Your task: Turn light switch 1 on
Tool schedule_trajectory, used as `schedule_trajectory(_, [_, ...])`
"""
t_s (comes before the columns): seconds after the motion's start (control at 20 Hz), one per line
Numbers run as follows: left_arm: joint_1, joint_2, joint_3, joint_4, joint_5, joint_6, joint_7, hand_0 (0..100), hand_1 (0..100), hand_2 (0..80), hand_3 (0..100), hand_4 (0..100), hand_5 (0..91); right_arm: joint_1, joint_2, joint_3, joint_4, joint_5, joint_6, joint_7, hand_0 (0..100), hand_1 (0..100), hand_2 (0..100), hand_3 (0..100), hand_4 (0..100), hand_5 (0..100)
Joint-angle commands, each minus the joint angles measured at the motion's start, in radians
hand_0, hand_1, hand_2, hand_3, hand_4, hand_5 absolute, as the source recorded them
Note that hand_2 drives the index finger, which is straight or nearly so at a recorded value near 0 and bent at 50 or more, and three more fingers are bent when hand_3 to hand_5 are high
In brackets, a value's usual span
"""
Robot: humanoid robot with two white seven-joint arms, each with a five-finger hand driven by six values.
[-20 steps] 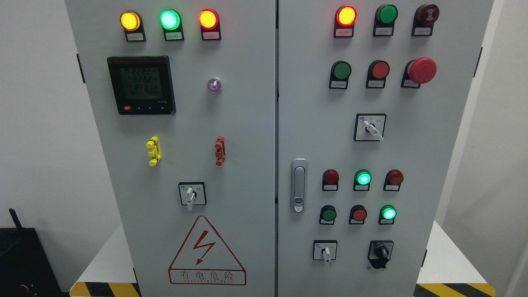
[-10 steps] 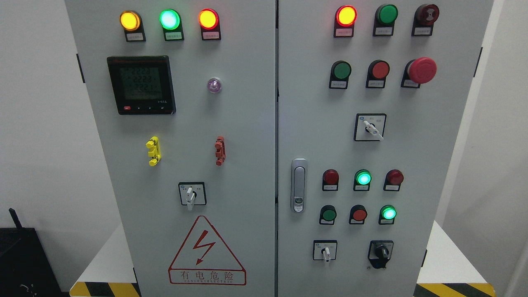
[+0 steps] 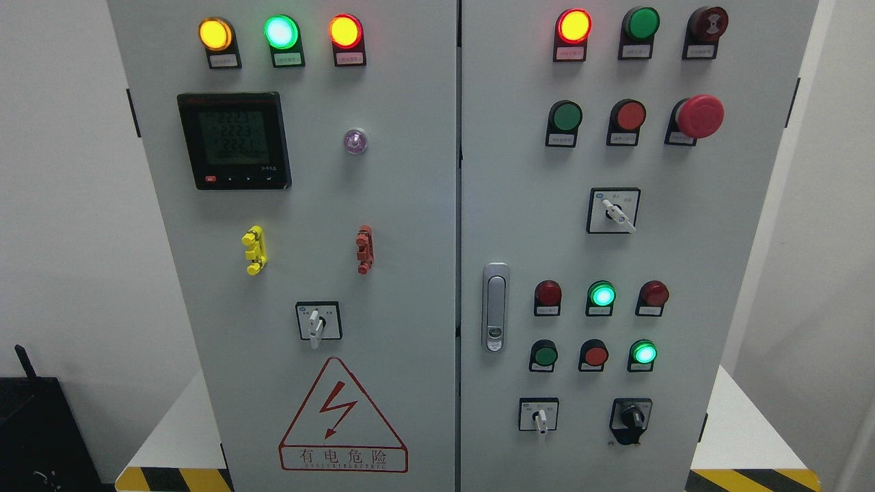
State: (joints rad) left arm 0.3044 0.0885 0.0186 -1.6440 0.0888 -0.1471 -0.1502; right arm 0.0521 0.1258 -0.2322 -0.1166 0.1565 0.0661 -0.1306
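Squarely in the head view stands a grey two-door electrical cabinet (image 3: 410,205), with neither robot hand in view, so whether the hands are open or closed cannot be told. Which control is light switch 1 cannot be read from the small labels. The left door carries three lit indicator lamps along the top, amber (image 3: 215,34), green (image 3: 281,31) and orange-red (image 3: 346,31), above a black digital meter (image 3: 234,140) and a small clear lens (image 3: 355,141). Below sit a yellow clip (image 3: 253,250), a red clip (image 3: 365,249), a white-handled selector switch (image 3: 316,322) pointing down, and a red triangular hazard sign (image 3: 342,418). The right door shows a glowing red lamp (image 3: 573,26), a red mushroom stop button (image 3: 698,116), a rotary selector (image 3: 614,210) angled to the lower right, and a silver door latch (image 3: 495,306). Lower down, two green lamps (image 3: 602,295) (image 3: 644,352) glow among unlit buttons, above a small white-handled switch (image 3: 539,415) and a black knob switch (image 3: 631,417). The cabinet rests on a white surface (image 3: 742,430) edged with yellow-black tape (image 3: 752,480).
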Motion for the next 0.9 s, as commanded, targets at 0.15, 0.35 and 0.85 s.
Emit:
schedule_trajectory(0.15, [-0.054,0.102,0.04,-0.405,0.121,0.072,0.127,37,56,27.5,50,66,58.3,0.0,0.0,-0.001,0.0,0.0,0.0,0.0,30,0,0,0,0,0])
schedule_trajectory(0.35, [-0.142,0.089,0.035,-0.422,0.118,0.155,0.133,32,62,35.4,62,76,71.2,0.0,0.0,0.001,0.0,0.0,0.0,0.0,30,0,0,0,0,0])
schedule_trajectory(0.85, [-0.335,-0.003,-0.037,-0.419,0.089,0.392,0.199,13,68,47.1,70,84,80.4,-0.001,0.0,0.001,0.0,0.0,0.0,0.0,30,0,0,0,0,0])
